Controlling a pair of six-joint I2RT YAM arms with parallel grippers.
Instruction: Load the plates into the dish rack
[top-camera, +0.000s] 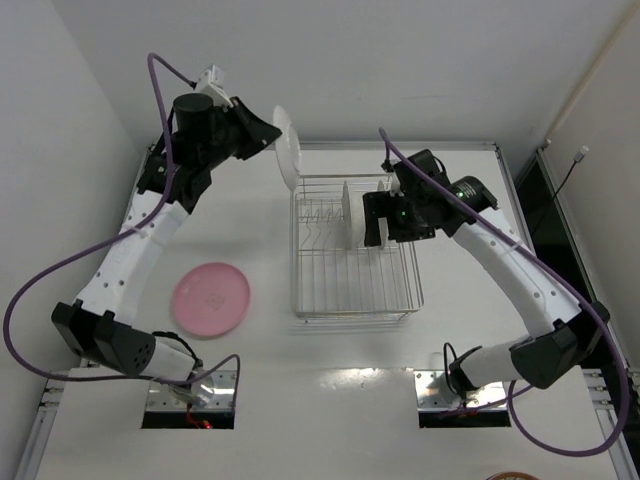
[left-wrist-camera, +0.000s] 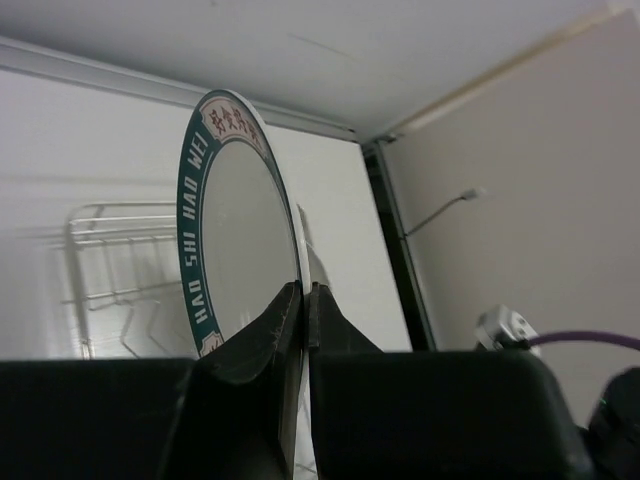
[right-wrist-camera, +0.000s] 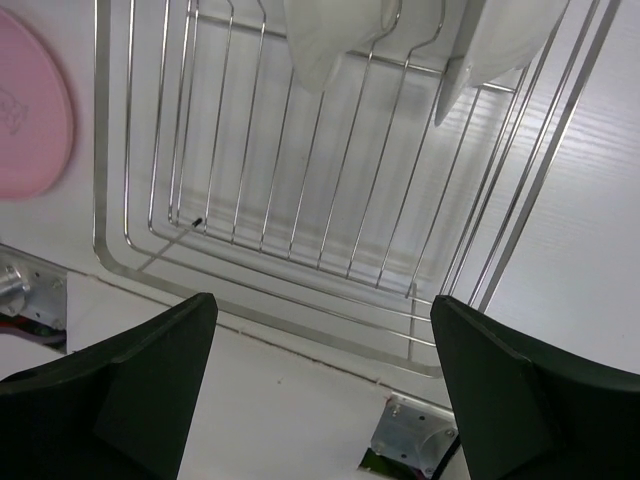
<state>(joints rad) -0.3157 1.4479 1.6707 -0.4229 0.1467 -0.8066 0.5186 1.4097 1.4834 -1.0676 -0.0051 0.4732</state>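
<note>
Top view. Shows the left gripper (top-camera: 268, 135) high over the far edge of the table (top-camera: 250, 390), fingers pinched shut on the patterned plate (top-camera: 287, 150). Holds that plate up on its edge in the air, just past the far left corner of the dish rack (top-camera: 357, 314), not inside it. Shows the pink plate (top-camera: 211, 299) lying flat on the table, left of the rack and well apart from both grippers. Shows two white plates (top-camera: 346, 212) standing up in the far half of the rack. Puts the right gripper (top-camera: 386, 222) over the far right part of the rack, just beside those standing plates.

Left wrist view. Shows the patterned plate (left-wrist-camera: 235, 240) standing tall and turned sideways, with a dark blue-green rim and letters on it. Squeezes the bottom rim of the plate between the two fingers (left-wrist-camera: 262, 345), one on each face. Leaves the left gripper (left-wrist-camera: 303, 305) closed tight on it. Shows thin wires of the dish rack (left-wrist-camera: 120, 237) behind the plate, off to the left.

Right wrist view. Shows the right gripper (right-wrist-camera: 322, 310) spread wide, holding nothing. Looks down past the fingers (right-wrist-camera: 150, 390) at the wire floor and near rim of the dish rack (right-wrist-camera: 270, 300). Shows the white plates (right-wrist-camera: 330, 40) at the top, past the fingertips and not touching them. Shows a slice of the pink plate (right-wrist-camera: 30, 110) at the left, outside the rack, flat on the table (right-wrist-camera: 570, 300).
</note>
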